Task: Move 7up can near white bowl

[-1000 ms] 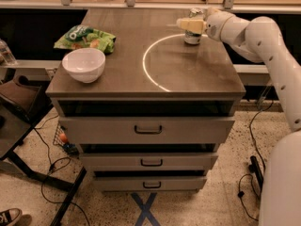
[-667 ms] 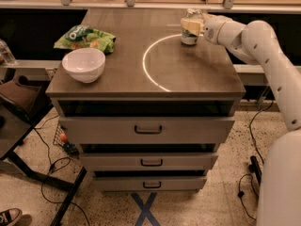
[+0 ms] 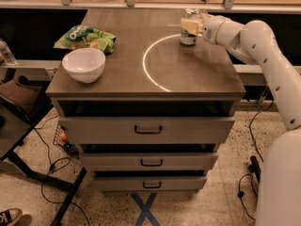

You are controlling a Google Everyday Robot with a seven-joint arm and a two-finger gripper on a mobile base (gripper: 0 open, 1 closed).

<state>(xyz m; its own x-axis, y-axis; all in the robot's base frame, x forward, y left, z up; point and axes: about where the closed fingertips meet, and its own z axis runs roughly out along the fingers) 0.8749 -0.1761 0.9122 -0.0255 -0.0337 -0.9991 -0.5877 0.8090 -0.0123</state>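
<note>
Single camera, looking down on a drawer cabinet [image 3: 146,128] with a brown wooden top. The 7up can [image 3: 187,36] stands upright at the far right part of that top, just inside the upper right end of a thin bright arc of light [image 3: 145,65] that curves across the surface. The gripper [image 3: 190,23] is at the can, reaching in from the right at the end of the white arm [image 3: 263,46]. Its cream fingers [image 3: 190,25] are closed in on the upper half of the can, one lying across the front of the label, so the can is gripped; only the silver top and the lower band of the can show clear of them. Whether the can's base rests on the wood or is just lifted cannot be told. The white bowl [image 3: 83,65] sits at the near left corner of the top, well apart from the can, with the arc of light between them. A green snack bag [image 3: 86,37] lies flat just behind the bowl, close to its far rim; contact between the two cannot be told. Below the top, three drawers are stacked, each with a dark handle [image 3: 148,129] at its middle. On the speckled floor in front lies a blue tape cross [image 3: 145,210]; black cables [image 3: 51,166] trail at the left, and a shoe [image 3: 10,216] shows in the bottom left corner.
</note>
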